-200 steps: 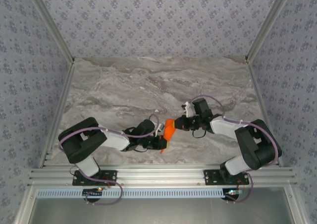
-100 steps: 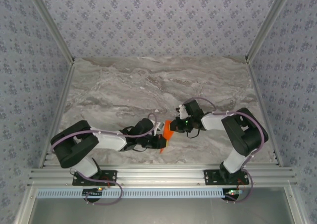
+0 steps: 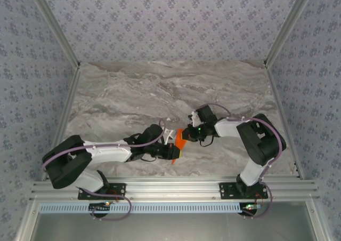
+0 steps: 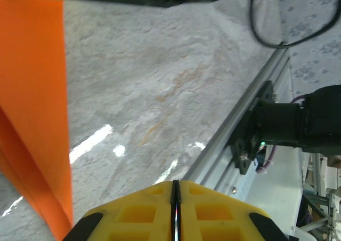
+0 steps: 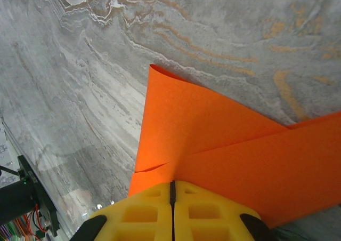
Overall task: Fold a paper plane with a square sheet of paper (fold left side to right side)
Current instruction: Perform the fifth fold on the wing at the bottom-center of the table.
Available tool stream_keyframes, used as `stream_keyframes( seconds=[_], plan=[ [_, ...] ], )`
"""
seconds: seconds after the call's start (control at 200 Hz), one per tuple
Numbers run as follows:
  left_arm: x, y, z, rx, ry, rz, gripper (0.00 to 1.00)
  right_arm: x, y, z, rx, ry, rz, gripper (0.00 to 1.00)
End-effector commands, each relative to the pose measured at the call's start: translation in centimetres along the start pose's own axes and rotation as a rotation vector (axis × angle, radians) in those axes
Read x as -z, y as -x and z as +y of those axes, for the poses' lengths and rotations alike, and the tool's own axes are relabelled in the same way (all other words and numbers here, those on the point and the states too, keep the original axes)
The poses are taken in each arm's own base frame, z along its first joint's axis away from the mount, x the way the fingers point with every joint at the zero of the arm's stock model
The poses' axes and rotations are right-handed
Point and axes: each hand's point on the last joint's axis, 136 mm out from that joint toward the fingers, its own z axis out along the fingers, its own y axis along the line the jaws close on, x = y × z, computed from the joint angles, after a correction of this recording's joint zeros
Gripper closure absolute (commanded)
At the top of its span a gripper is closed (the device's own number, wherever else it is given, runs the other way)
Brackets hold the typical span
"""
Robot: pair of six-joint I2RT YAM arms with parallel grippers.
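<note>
Looks midway through the left-to-right fold. Lower centre of the overhead view: left gripper (image 4: 176, 190) with jaws slightly open on nothing, just left of the creased sheet of paper (image 3: 181, 139) over the marble table (image 3: 133, 97); right gripper (image 5: 171, 187) clamped on its right edge. Next, probably: lay the flap flat and press the crease without tearing

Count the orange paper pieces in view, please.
1: the sheet of paper, creased, gripped by the shut right gripper near the front centre of the table. Any scrap lying under the arms could be hidden.
</note>
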Motion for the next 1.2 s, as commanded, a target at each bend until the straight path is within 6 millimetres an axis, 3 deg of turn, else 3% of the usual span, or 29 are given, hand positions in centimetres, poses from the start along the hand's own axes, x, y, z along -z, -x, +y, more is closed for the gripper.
stream_keyframes(
  seconds=[0.0, 0.515, 1.194],
  plan=[
    [-0.8, -0.3, 0.2, 0.016, 0.011, 0.039, 0.90, -0.7, -1.5, -3.5, -0.045, -0.148, 0.042, 0.95],
    [-1.8, -1.4, 3.3, 0.049, 0.110, 0.081, 0.91, -0.6, -1.8, -4.1, -0.036, -0.195, 0.059, 0.95],
    [-1.7, -2.3, 4.9, 0.067, 0.156, 0.082, 0.92, -0.6, -2.2, -4.8, -0.046, -0.231, 0.084, 0.95]
  ],
)
